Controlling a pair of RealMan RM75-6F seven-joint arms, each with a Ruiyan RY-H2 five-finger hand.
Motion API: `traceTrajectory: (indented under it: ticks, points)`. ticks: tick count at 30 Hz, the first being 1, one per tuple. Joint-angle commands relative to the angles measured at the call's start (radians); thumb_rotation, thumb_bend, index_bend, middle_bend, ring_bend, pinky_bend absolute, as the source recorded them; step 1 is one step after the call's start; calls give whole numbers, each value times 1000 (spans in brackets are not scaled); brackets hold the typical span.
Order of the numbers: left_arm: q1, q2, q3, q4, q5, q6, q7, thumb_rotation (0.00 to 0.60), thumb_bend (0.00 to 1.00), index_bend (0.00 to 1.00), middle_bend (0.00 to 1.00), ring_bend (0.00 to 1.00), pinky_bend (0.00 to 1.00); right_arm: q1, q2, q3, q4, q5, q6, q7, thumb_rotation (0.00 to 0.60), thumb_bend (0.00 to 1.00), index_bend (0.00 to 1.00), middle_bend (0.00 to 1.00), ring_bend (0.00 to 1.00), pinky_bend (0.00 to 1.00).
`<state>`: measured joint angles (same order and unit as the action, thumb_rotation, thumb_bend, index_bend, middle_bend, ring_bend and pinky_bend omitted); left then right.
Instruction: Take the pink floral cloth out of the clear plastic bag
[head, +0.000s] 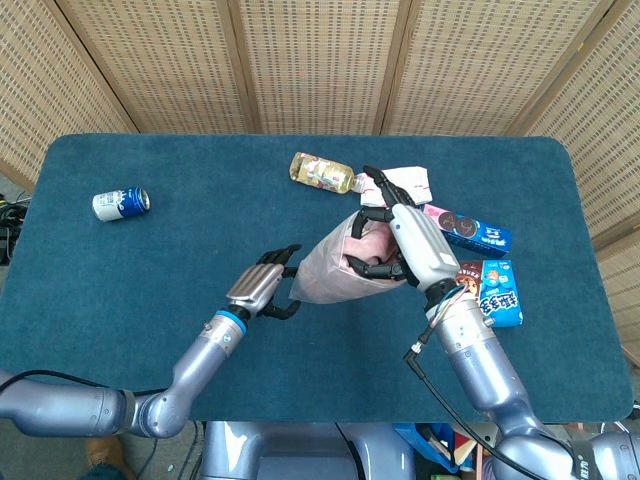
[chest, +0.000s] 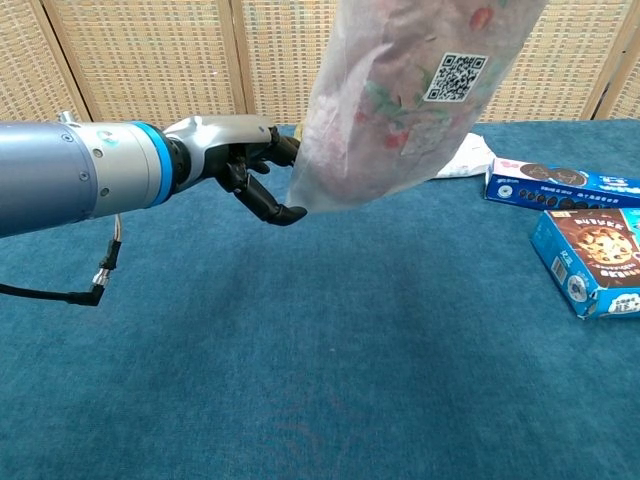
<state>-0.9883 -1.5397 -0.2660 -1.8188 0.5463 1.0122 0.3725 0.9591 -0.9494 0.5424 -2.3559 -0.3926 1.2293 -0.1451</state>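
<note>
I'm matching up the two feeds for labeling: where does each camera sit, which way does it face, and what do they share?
Head view: high up, looking steeply down at the whole table; shows both arms, left hand and right hand.
Chest view: low, facing forward across the tabletop toward the wicker screens; shows only the left arm.
Shared: the left hand at the clear plastic bag holding the pink floral cloth, and the cookie boxes.

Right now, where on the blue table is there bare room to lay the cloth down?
Bare cloth-covered table lies between the blue drink can and the yellow drink bottle, and along the near edge. The right side is crowded by two blue biscuit boxes.
</note>
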Motion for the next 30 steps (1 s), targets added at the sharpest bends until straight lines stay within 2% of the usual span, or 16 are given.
traceTrajectory:
  ticks: [1,12,30]
  points:
    - [-1,-3,-2,0,4,4,-2,600,421,497,0,0,0,-1,0,-1,0,-1,-1,1,600,778,787,0,0,0]
    - [-10,-3,-2,-2,-11,3,8,600,421,507,0,0,0,-2,3,0,0,-3,-3,5,600,778,787,0,0,0]
    - [-21,-16,-3,7,-31,14,19,600,424,587,0,0,0,-6,10,-3,0,-7,-9,12,600,779,787,0,0,0]
